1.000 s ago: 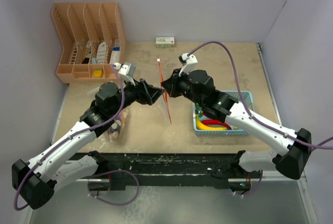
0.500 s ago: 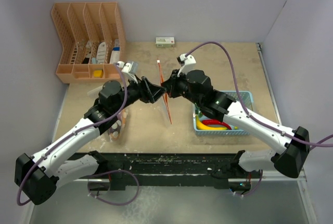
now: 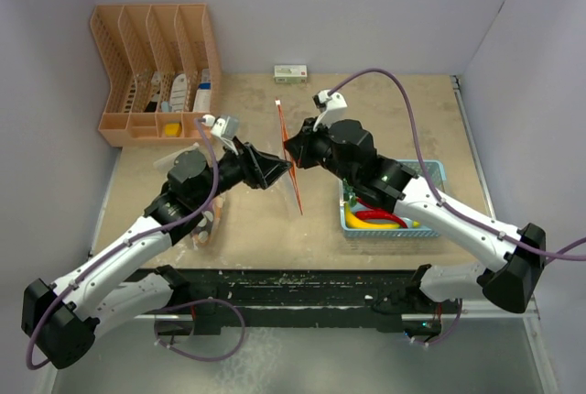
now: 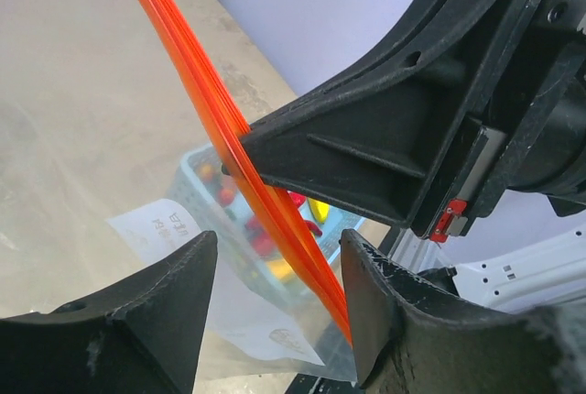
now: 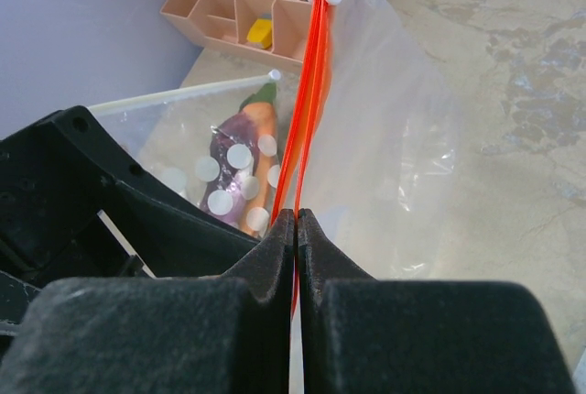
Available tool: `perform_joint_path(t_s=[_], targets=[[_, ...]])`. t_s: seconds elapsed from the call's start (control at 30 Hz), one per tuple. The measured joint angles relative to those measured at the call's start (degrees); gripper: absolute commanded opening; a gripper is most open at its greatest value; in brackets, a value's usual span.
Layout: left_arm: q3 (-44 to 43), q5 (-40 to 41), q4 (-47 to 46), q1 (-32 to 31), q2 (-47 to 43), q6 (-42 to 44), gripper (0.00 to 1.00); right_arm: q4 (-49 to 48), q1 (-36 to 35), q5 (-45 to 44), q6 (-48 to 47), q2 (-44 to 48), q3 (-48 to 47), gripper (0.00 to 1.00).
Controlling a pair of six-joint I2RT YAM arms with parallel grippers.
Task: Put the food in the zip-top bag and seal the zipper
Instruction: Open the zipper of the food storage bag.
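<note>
My left gripper [image 4: 279,261] just eased back a touch, jaws apart astride zipper [image 4: 197,82]; right gripper [image 5: 295,220] clamped on it. Some food [image 3: 371,220] sits in basket [image 3: 432,170], and some's already bagged.

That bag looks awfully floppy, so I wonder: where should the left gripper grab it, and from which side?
The stiff red-orange zipper, just beside where the right gripper pinches it, not the limp bag itself. The strip stands on edge, so the open left gripper should close in sideways, a finger on each face.
</note>
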State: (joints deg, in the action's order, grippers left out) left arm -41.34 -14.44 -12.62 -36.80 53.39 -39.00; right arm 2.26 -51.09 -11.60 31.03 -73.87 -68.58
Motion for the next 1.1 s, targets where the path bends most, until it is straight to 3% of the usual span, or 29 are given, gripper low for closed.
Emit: perform_joint_path(t_s=[0.77,0.93,1.1], targets=[[0.0,-0.9,-1.9,0.0,4.1,-0.9,0.49,0.7,0.0,-0.9,0.0,0.0,-0.5,0.0],[0.0,0.6,-1.7,0.0,2.1,-0.6,0.32,1.1,0.0,-1.0,0.0,0.1,-0.5,0.0],[0.0,1.4,-1.5,0.0,1.7,-0.3,0.35,1.8,0.0,-1.0,0.0,0.7,-0.5,0.0]])
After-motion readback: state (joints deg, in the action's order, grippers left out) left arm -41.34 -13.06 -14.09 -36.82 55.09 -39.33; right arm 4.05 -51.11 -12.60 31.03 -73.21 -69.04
